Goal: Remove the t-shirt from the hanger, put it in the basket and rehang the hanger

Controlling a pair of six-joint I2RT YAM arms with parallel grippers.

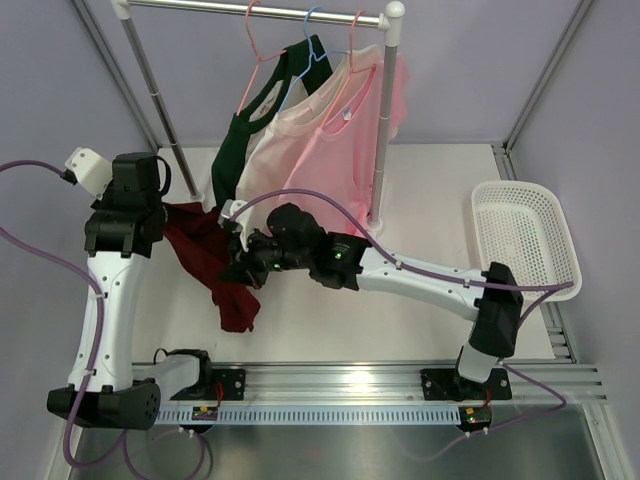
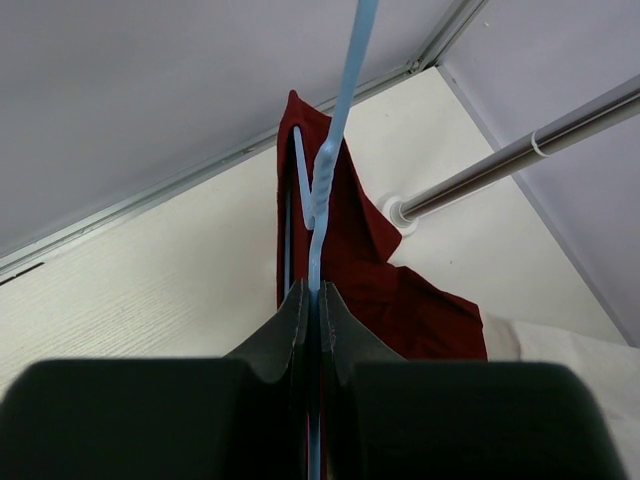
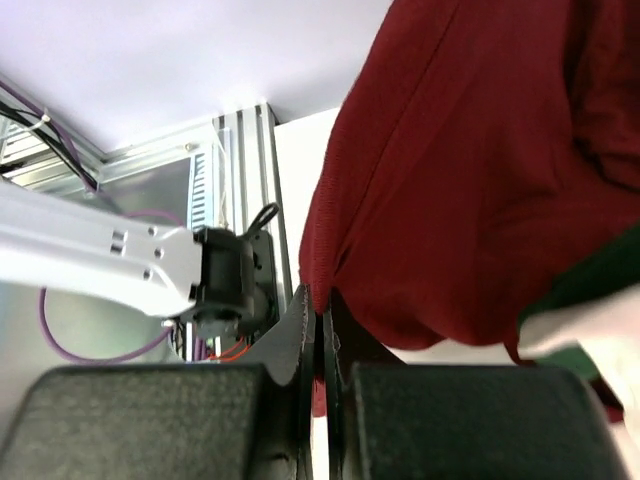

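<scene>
Mid-strip, I'd say. L gripper (image 2: 313, 295) is clamped tight on the pale blue hanger (image 2: 322, 190), and R gripper (image 3: 322, 300) is pinched on an edge of the red t-shirt (image 1: 205, 250). No gap btwn the jaws on either. Shirt hangs low over the table (image 1: 330, 330), left of centre, in front of the rack (image 1: 380, 150), w/ the hanger inside the cloth as far as I can tell. Next: hold L steady, draw R down & away so the neck slips off w/o snagging.
</scene>
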